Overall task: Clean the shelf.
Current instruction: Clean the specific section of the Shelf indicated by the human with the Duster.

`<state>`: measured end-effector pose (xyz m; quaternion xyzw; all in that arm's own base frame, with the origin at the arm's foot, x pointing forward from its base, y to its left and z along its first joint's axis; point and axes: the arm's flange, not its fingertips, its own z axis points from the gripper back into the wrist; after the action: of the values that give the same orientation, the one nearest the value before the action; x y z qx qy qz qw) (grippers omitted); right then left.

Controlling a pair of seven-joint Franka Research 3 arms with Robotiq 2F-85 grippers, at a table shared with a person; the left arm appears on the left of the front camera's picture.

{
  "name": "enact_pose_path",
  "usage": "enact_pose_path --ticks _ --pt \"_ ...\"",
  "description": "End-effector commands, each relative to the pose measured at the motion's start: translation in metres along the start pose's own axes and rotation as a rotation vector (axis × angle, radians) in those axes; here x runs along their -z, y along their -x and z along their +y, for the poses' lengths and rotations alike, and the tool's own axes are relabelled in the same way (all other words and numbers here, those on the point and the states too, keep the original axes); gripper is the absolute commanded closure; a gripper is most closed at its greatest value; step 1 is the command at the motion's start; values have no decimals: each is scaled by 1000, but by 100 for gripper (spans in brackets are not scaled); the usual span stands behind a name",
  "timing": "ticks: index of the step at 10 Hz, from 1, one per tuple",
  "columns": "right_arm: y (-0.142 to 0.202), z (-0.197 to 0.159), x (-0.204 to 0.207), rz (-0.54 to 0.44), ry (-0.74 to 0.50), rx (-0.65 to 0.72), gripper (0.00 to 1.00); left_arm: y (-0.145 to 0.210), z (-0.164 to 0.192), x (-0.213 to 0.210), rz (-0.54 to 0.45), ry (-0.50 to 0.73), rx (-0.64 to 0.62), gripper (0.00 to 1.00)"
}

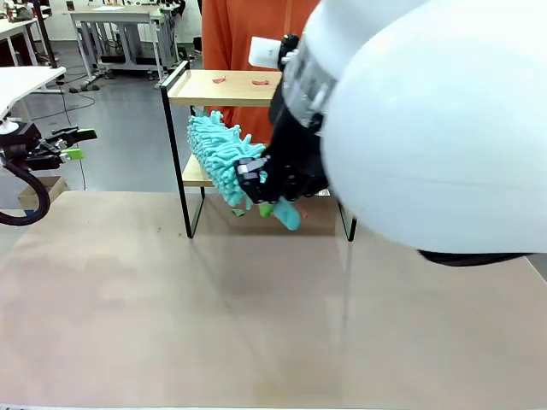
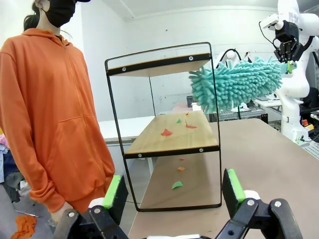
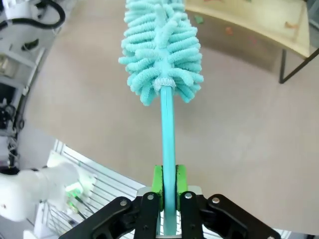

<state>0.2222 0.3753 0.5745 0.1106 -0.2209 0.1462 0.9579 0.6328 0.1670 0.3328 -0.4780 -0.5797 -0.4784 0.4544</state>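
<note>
Front view, left gripper (image 1: 68, 147): at the far left edge, well apart from the shelf (image 1: 175, 154). In the left wrist view its green pads (image 2: 115, 191) stand wide apart with nothing between them.
Person (image 1: 244, 34): in an orange hoodie, standing at the far side just behind the shelf.
Shelf position: stands on the tan table (image 1: 171, 299), toward its far edge.
Top board (image 1: 239, 92): carries two reddish scraps (image 1: 220, 79).
Lower board (image 2: 172, 139): carries red scraps (image 2: 166, 132) and one small green scrap (image 2: 178, 120).
Table under the shelf: an orange scrap (image 2: 181, 169) and a second green scrap (image 2: 177, 185).
Duster (image 1: 215, 158): fluffy teal head, in front of the gap between the two boards. Cannot tell whether it touches the shelf.
Right gripper (image 3: 169, 186): fingers clamped narrow on the duster's teal handle, with the head pointing away from the wrist.
</note>
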Motion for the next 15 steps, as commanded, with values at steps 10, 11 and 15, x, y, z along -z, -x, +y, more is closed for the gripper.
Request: enact_pose_path --ticks 10,11,15 --pt "-46 40 57 -49 76 106 87 -1 -1 0 4 1 15 0" --pt "-57 53 70 -69 56 141 87 -1 -1 0 4 1 15 0" --pt "-79 76 117 -111 96 250 87 -1 -1 0 4 1 15 0"
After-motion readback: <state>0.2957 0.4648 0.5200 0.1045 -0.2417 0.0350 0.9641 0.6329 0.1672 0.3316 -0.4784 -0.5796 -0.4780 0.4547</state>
